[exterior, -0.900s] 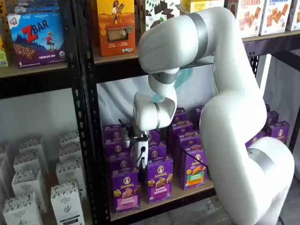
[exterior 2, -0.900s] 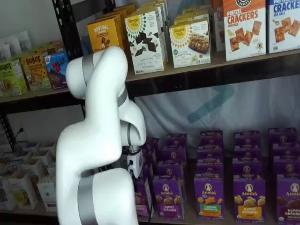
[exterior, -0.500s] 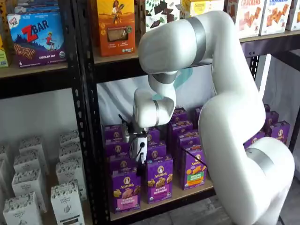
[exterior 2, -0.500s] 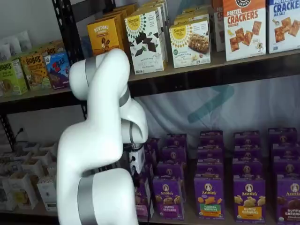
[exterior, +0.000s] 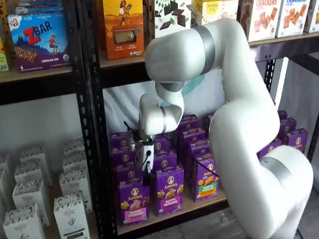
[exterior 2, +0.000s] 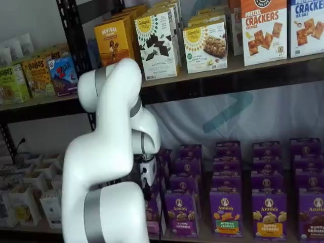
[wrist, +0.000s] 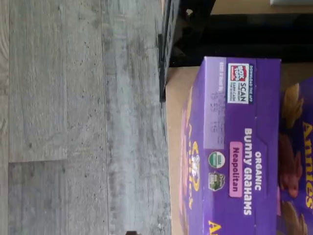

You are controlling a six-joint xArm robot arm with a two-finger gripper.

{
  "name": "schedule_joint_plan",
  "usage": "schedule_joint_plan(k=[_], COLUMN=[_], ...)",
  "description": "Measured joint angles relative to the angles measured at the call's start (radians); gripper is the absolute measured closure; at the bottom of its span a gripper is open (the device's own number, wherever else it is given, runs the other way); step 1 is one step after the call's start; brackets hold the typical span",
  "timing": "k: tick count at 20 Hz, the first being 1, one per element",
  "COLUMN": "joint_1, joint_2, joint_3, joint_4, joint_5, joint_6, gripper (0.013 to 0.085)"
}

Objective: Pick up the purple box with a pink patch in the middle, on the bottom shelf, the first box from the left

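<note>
The purple box with the pink band stands upright at the left end of the bottom shelf, at the front of its row. The wrist view shows its top face, marked "Neapolitan" on a pink label, at the board's corner. My gripper hangs just above and slightly behind this box. Its white body shows in both shelf views, but the fingers are too small and dark to show a gap. In a shelf view the arm hides most of the box, leaving a sliver below the gripper.
An alike carton with a purple band and one with a green band stand to its right, with more purple cartons behind. A black upright stands just left of the box. White cartons fill the neighbouring bay. Grey floor lies below.
The gripper has moved slightly up and to the left above the pink-band box. The arm's elbow has shifted left with it. The boxes have not moved.
</note>
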Motion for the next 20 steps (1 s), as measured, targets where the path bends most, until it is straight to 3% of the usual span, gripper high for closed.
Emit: schedule_joint_plan(k=[20], joint_1=[0.013], joint_2=[0.094], joint_3=[-0.079], joint_4=[-0.079], joint_5=[0.017], joint_6=[0.082], gripper=[0.013])
